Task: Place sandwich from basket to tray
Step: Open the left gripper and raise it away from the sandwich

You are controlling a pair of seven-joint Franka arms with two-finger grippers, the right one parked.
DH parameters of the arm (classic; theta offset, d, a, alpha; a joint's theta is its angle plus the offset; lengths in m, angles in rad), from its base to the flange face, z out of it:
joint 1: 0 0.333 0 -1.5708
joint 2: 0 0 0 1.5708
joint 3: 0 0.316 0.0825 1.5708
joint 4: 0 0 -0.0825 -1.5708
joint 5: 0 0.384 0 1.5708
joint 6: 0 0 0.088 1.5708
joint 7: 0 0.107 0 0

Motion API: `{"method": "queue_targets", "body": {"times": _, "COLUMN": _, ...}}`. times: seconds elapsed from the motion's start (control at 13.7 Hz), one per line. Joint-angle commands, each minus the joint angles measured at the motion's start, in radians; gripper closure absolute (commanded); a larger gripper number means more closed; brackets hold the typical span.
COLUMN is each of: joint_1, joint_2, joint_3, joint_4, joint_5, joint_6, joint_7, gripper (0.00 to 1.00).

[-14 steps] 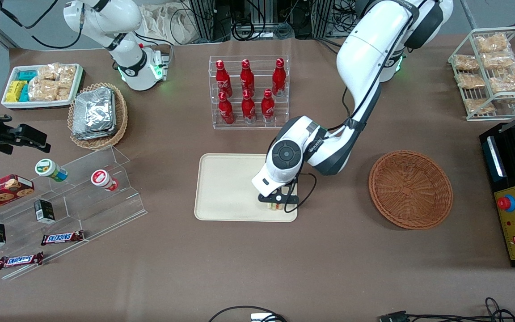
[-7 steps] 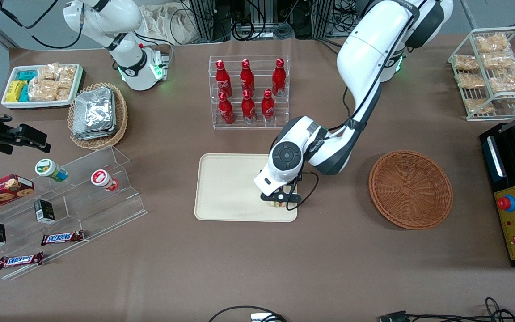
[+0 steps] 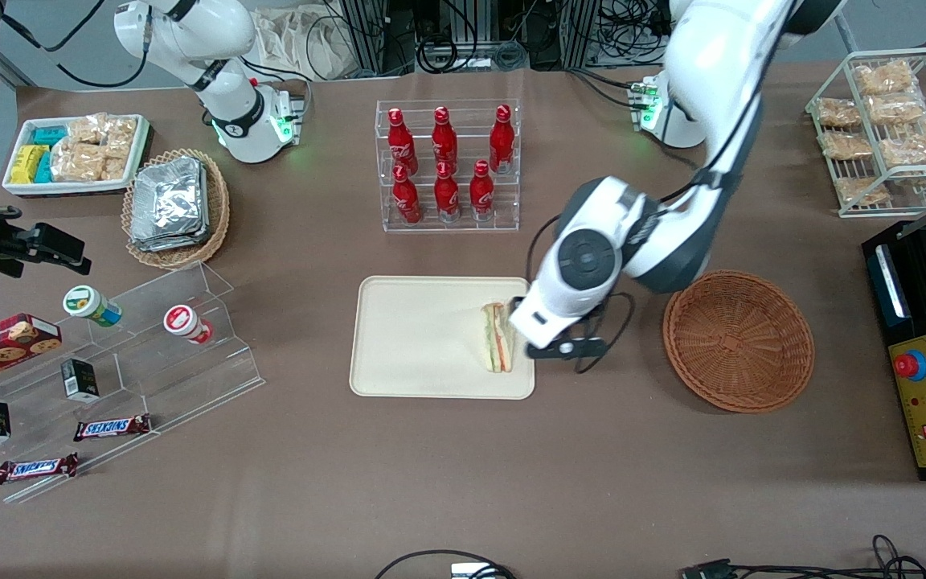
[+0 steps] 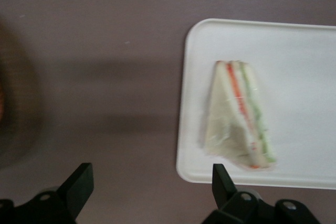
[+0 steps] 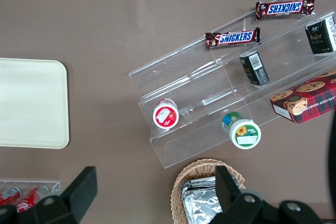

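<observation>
The sandwich (image 3: 497,338) lies on the cream tray (image 3: 415,338), at the tray's end nearest the reddish-brown basket (image 3: 738,340); it also shows in the left wrist view (image 4: 239,114) on the tray (image 4: 299,51). My left gripper (image 3: 563,347) is open and empty, above the bare table between the tray's edge and the basket, just beside the sandwich. In the left wrist view its two dark fingertips (image 4: 81,179) stand wide apart with nothing between them. The basket holds nothing.
A clear rack of red bottles (image 3: 447,165) stands farther from the front camera than the tray. A tan basket of foil packets (image 3: 174,205), a white snack bin (image 3: 73,153) and a clear stepped shelf (image 3: 133,354) lie toward the parked arm's end. A wire rack (image 3: 885,129) and a black machine (image 3: 925,346) stand at the working arm's end.
My gripper was down on the sandwich on the tray; it has let go, opened, risen and moved off toward the basket. The sandwich now lies uncovered on the tray.
</observation>
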Motion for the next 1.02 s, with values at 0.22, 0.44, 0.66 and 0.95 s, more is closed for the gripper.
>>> {"method": "queue_targets", "body": {"times": 0.22, "joint_1": 0.200, "joint_2": -0.280, "joint_3": -0.001, "joint_4": -0.184, "joint_5": -0.014, "joint_6": -0.131, "joint_7": 0.201, "gripper": 0.00}}
{"method": "queue_targets", "body": {"times": 0.44, "joint_1": 0.413, "joint_2": -0.260, "joint_3": -0.001, "joint_4": -0.052, "joint_5": -0.014, "joint_6": -0.205, "joint_7": 0.405, "gripper": 0.00}}
{"method": "queue_targets", "body": {"times": 0.66, "joint_1": 0.515, "joint_2": -0.235, "joint_3": 0.002, "joint_4": 0.025, "joint_5": 0.014, "joint_6": -0.207, "joint_7": 0.439, "gripper": 0.00}}
{"method": "queue_targets", "body": {"times": 0.95, "joint_1": 0.541, "joint_2": -0.215, "joint_3": 0.005, "joint_4": 0.045, "joint_5": 0.070, "joint_6": -0.207, "joint_7": 0.422, "gripper": 0.00}}
